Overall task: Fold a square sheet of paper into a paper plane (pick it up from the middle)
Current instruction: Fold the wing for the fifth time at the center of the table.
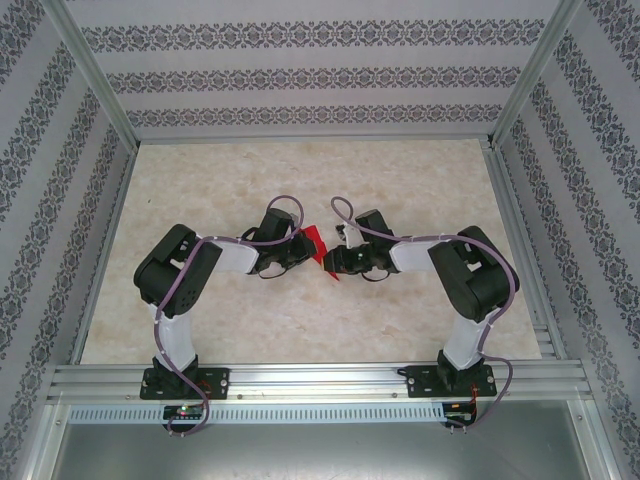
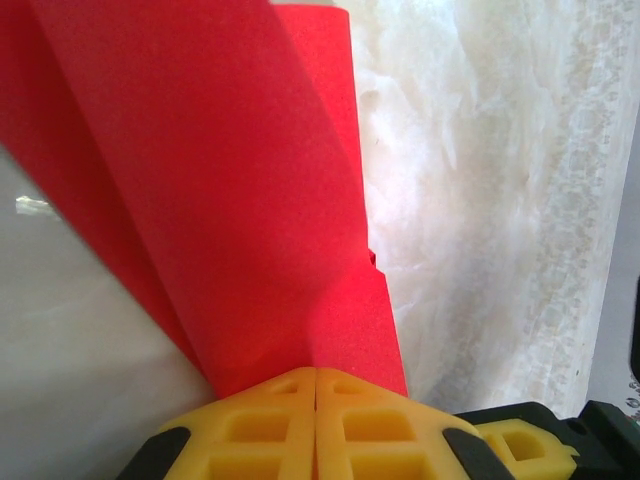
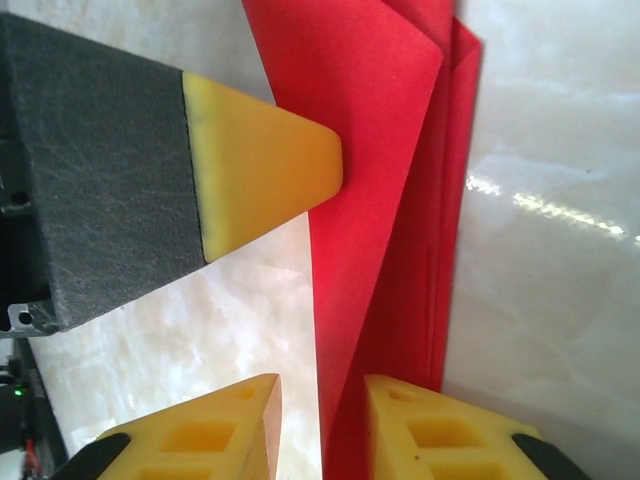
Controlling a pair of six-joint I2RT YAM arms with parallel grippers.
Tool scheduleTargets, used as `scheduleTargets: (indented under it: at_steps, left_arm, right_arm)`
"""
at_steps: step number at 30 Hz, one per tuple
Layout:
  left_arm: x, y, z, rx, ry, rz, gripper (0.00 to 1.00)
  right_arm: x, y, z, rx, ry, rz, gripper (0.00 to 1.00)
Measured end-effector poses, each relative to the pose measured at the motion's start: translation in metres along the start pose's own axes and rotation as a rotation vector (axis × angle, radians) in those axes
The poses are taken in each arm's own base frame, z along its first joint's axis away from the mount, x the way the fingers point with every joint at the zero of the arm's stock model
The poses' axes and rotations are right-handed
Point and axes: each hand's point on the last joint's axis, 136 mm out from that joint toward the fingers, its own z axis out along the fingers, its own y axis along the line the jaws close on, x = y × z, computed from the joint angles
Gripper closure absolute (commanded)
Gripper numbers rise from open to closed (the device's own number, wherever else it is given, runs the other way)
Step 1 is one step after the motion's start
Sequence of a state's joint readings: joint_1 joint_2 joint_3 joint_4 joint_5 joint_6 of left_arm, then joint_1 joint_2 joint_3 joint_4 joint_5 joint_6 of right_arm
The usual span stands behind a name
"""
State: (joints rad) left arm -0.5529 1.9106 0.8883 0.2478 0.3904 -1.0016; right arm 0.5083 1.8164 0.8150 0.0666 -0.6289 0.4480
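Since the red sheet of paper [image 1: 314, 240] looks thin, light and limp, it likely wants pinching along a folded edge; the one sheet rests on the tabletop [image 1: 400, 180] between two pincers, the left pincer [image 2: 316, 385] clamped on it, the right pincer [image 3: 322, 392] parted around it.

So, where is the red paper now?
Top view: the red paper is near the middle of the table, clamped in the left pincer, part of it between the open jaws of the right pincer.
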Motion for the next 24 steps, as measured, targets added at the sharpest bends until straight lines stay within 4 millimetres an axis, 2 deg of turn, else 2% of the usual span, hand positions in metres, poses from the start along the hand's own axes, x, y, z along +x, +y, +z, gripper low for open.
scheduleTargets:
  at_steps: [7,16,24]
  left_arm:
    - [0.0001,0.0000,0.0000,-0.001,0.001,-0.001,0.91]
    - [-0.0001,-0.0002,0.0000,-0.001,0.001,0.000,0.91]
    - [-0.0028,-0.0094,-0.0067,0.003,-0.002,0.031,0.82]
  right_arm:
    - [0.0006,-0.0006,0.0023,0.034,0.010,-0.031,0.76]
    - [-0.0016,-0.0058,0.0048,0.052,-0.004,-0.032,0.91]
    - [-0.0045,-0.0060,0.0043,0.027,-0.037,-0.011,0.96]
